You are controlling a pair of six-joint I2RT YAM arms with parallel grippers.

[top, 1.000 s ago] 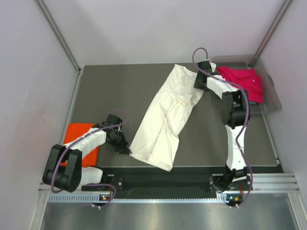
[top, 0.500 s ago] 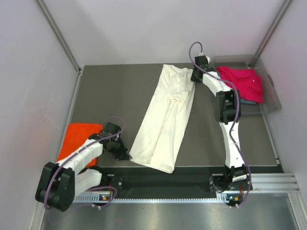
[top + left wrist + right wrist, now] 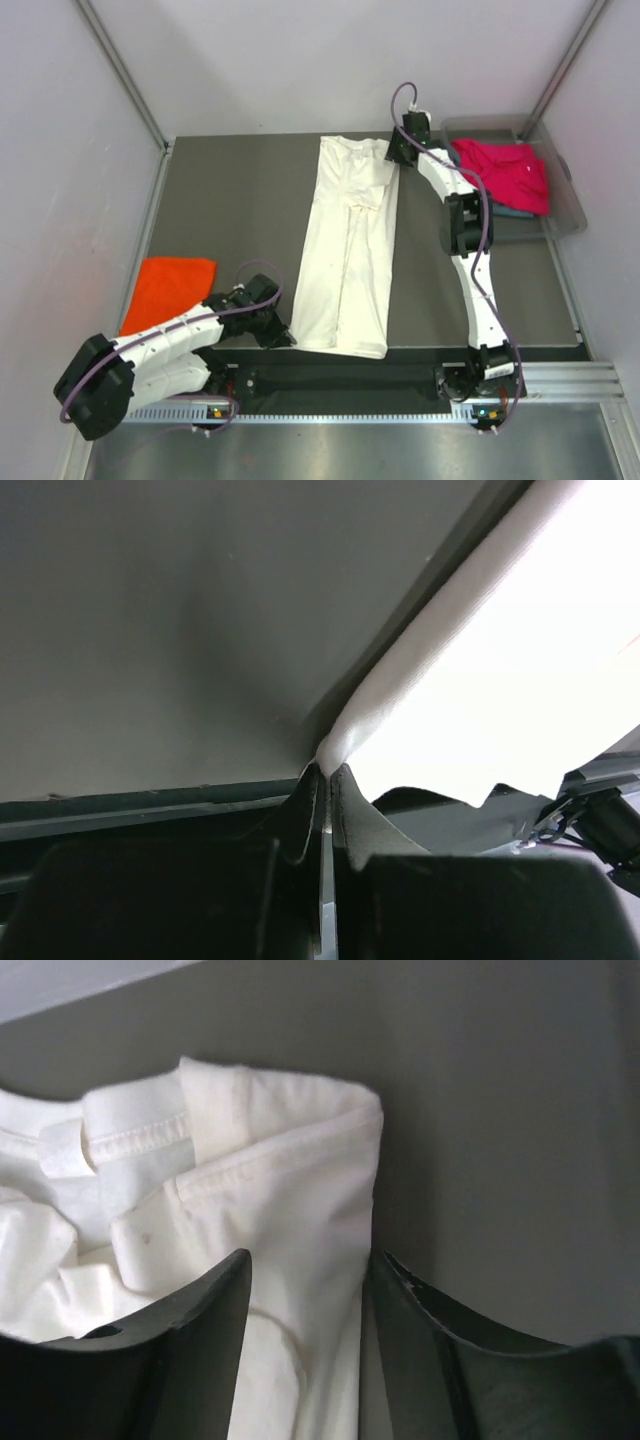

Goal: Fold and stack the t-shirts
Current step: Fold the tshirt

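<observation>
The cream-white t-shirt (image 3: 350,250) lies as a long narrow folded strip down the middle of the table. My left gripper (image 3: 285,338) is at its near left corner. In the left wrist view the gripper (image 3: 325,770) is shut on a pinch of the cream cloth (image 3: 480,680). My right gripper (image 3: 393,155) is at the shirt's far right corner. In the right wrist view it (image 3: 310,1265) is open, its fingers straddling the shirt's folded edge (image 3: 250,1190) near the collar. The orange t-shirt (image 3: 170,290) lies folded at the left edge. The magenta-pink t-shirt (image 3: 510,172) lies in a bin.
A clear plastic bin (image 3: 570,215) stands at the far right and holds the magenta shirt over a grey-blue cloth (image 3: 515,211). White walls close in the table on the left, back and right. The dark table surface (image 3: 230,210) shows left of the shirt.
The cream shirt has swung from a diagonal to lie straight. My left gripper dragged its near corner to the right. My right gripper moved left with the far corner.
</observation>
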